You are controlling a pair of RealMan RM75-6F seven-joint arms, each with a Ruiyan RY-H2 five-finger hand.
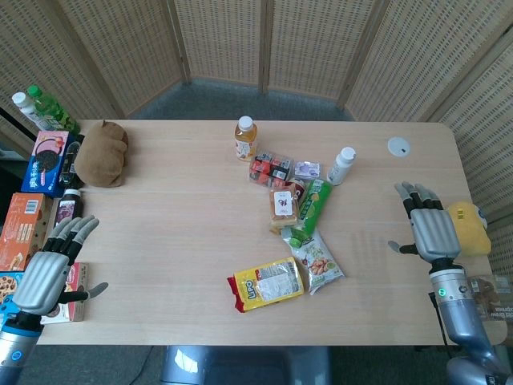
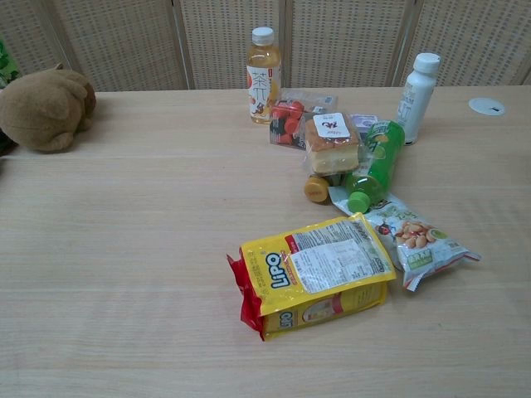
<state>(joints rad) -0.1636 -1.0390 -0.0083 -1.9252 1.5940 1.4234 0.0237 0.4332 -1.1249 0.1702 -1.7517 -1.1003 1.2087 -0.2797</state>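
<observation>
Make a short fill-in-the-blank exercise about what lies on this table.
1. The yellow Lipo bag lies nearest the table's ____ edge.
2. The green bottle lies on its ____.
3. The brown plush sits toward the robot's ____ side.
4. Both the left hand and right hand hold ____.

Missing words: front; side; left; nothing

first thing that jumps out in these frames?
The yellow LiPO snack bag lying front and centre on the table, with a clutter of bottles and snack packs behind it. Then the brown plush toy at the far left, and both hands, left and right, open at the table's side edges.
</observation>
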